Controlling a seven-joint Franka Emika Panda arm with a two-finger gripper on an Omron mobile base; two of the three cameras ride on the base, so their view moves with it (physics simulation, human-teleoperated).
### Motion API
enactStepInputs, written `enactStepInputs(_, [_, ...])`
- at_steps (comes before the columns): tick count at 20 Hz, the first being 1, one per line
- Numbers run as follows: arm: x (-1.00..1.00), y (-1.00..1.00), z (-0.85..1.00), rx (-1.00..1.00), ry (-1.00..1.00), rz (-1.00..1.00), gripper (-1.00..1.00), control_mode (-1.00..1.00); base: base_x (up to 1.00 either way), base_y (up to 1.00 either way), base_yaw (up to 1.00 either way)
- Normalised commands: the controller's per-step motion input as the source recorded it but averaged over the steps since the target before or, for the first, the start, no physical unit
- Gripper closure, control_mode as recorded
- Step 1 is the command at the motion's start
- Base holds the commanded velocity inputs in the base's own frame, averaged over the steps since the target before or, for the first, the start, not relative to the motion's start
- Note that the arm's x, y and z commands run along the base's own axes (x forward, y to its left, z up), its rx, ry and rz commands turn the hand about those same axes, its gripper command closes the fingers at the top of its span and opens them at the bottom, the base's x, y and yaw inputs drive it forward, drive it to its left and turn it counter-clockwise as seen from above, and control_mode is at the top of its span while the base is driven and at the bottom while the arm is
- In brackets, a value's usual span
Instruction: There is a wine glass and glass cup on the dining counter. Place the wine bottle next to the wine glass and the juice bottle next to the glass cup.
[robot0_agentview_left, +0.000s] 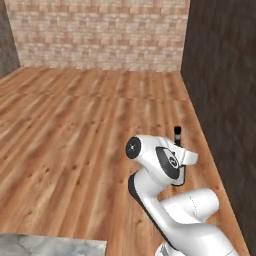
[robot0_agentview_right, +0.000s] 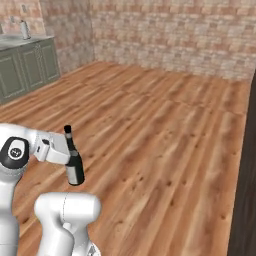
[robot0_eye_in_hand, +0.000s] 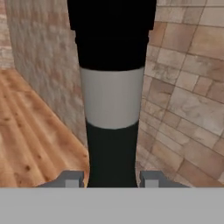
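Wood floor (robot0_agentview_right: 165, 130) w/ wine bottle (robot0_agentview_right: 74, 164) aloft, held.

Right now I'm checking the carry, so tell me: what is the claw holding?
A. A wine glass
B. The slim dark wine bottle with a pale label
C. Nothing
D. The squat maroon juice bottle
B: the claw is shut on the wine bottle, carried upright above the wooden floor; its pale label band crosses the hand view above the fingertips.

A warm brown wooden plank floor (robot0_agentview_left: 75, 130) runs to a far pale brick wall (robot0_agentview_left: 100, 30); grey-green cabinets (robot0_agentview_right: 25, 70) stand far left.
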Motion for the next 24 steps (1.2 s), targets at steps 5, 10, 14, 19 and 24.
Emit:
enactStepInputs(5, [0.0, 0.0, 0.0, 0.0, 0.0, 0.0, 1.0, 1.0, 0.63, -0.19, 0.35])
enactStepInputs(10, [0.0, 0.0, 0.0, 0.0, 0.0, 0.0, 1.0, 1.0, 0.55, -0.16, 0.43])
enactStepInputs(14, [0.0, 0.0, 0.0, 0.0, 0.0, 0.0, 1.0, 1.0, 0.51, -0.12, 0.5])
enactStepInputs(19, [0.0, 0.0, 0.0, 0.0, 0.0, 0.0, 1.0, 1.0, 0.51, -0.17, 0.46])
enactStepInputs(24, [0.0, 0.0, 0.0, 0.0, 0.0, 0.0, 1.0, 1.0, 0.59, -0.22, 0.35])
